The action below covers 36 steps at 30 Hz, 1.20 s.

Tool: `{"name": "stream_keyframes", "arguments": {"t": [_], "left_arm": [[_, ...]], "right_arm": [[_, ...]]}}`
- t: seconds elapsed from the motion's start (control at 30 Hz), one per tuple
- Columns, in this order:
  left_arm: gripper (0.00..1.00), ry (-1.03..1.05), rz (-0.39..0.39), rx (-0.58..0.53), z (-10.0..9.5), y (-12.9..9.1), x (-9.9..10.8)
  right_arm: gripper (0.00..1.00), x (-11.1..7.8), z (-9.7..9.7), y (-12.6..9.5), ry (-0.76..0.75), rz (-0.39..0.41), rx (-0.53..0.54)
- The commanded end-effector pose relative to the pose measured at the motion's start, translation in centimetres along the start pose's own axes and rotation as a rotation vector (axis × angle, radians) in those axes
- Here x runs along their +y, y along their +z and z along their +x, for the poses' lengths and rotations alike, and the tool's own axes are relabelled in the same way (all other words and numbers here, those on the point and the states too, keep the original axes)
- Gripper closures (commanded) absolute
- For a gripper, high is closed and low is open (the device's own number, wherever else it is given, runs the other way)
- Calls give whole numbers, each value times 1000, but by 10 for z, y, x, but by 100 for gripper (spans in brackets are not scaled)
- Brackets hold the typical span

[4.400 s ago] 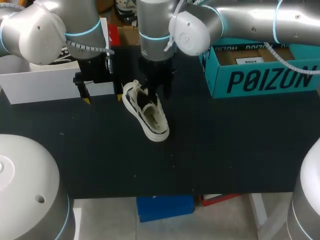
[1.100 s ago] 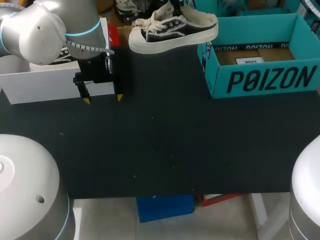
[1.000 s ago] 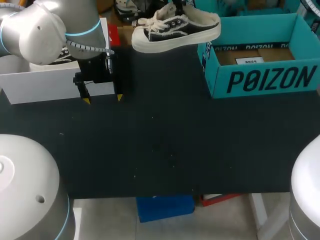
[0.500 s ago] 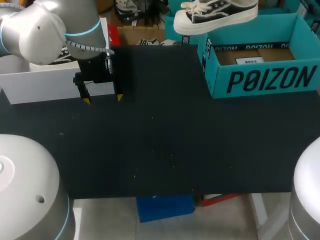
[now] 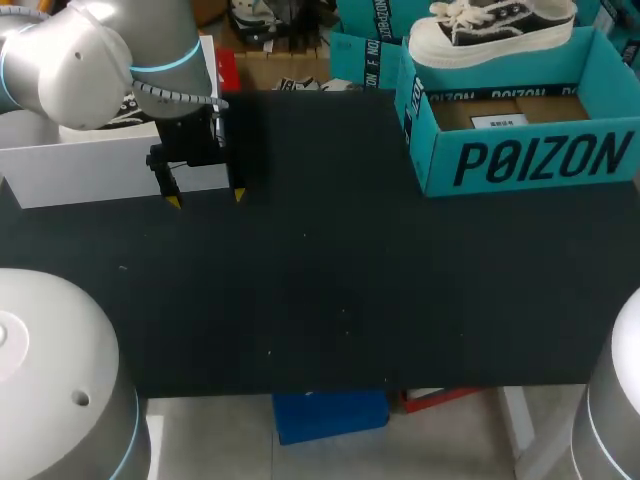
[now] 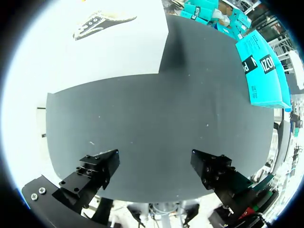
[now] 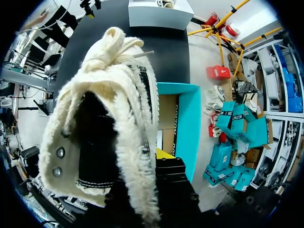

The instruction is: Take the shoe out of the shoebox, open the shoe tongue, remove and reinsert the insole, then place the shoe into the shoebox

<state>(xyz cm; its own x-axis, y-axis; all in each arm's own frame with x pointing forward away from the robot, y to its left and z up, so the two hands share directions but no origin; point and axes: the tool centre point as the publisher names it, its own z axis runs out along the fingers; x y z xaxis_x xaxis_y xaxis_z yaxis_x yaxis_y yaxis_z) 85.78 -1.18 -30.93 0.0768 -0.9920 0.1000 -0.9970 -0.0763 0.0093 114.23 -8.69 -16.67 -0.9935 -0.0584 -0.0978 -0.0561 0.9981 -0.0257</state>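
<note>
Surface: a black table [image 5: 330,290], matt, with small pale specks.

Item 1, shoebox [image 5: 530,160]. Teal, open at the top, standing at the far right of the table. A brown liner and a white label show on its floor.

Item 2, shoe [image 5: 495,30]. Black upper, cream sole, cream laces and a frayed cream collar. It is off the table, in the air over the rear part of the open shoebox, sole down and roughly level, toe toward the robot's left. Whether the sole touches the rear wall cannot be told from the head view. In the right wrist view the shoe fills the space ahead of the fingers, heel nearest the camera, with the teal shoebox beyond it.

Item 3, right gripper [image 7: 147,164]. It grips the shoe at the heel collar. One yellow tip shows against the outside of the collar; the other finger is hidden by the shoe. This gripper is out of the head view.

Item 4, left gripper [image 5: 206,198]. It hangs over the far left of the table, just in front of a white box [image 5: 90,165]. Fingers spread wide, nothing between them, bare table beneath.

Item 5, second shoe [image 6: 102,21]. It lies in the white box, well apart from the shoebox.
</note>
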Motion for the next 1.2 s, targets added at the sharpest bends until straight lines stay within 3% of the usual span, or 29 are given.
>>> {"name": "stream_keyframes", "arguments": {"t": [0.03, 0.3, 0.77, 1.2], "left_arm": [[0, 1, 1, 3, -1, 0, 0], [0, 1, 1, 3, -1, 0, 0], [0, 1, 1, 3, -1, 0, 0], [0, 1, 1, 3, -1, 0, 0]], "right_arm": [[100, -12, 11, 12, 4, -50, -43], [100, -19, 19, 40, -32, -48, -64], [100, -31, 19, 91, 39, -10, 5], [100, -55, 22, 131, 84, 15, 45]]}}
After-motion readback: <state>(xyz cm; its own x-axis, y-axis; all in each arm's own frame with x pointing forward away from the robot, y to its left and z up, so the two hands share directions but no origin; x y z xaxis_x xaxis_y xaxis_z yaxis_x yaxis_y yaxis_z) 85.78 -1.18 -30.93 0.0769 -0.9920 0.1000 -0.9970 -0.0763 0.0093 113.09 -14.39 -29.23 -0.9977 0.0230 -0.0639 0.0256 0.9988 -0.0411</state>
